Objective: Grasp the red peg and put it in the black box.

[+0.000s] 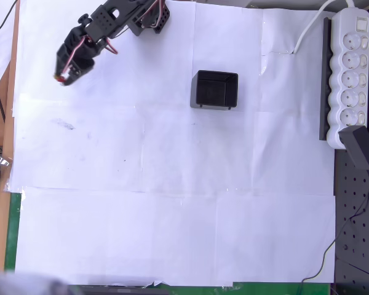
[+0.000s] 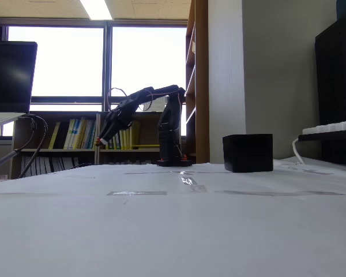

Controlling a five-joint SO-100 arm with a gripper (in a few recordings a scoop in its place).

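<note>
My black arm reaches from the top of the overhead view toward the upper left. Its gripper (image 1: 62,76) is shut on the red peg (image 1: 60,78), a tiny red spot at the fingertips. In the fixed view the gripper (image 2: 99,139) hangs well above the table with the red peg (image 2: 97,141) at its tip. The black box (image 1: 195,91) stands open-topped on the white paper, well to the right of the gripper and a little lower in the overhead view. In the fixed view the black box (image 2: 248,153) sits to the right of the arm's base.
A white power strip (image 1: 350,74) and a black adapter (image 1: 361,147) with a cable lie along the right edge. White paper sheets (image 1: 172,215) cover the table. The wooden table edge (image 1: 3,153) runs down the left. A dark screen (image 2: 11,75) stands at the left.
</note>
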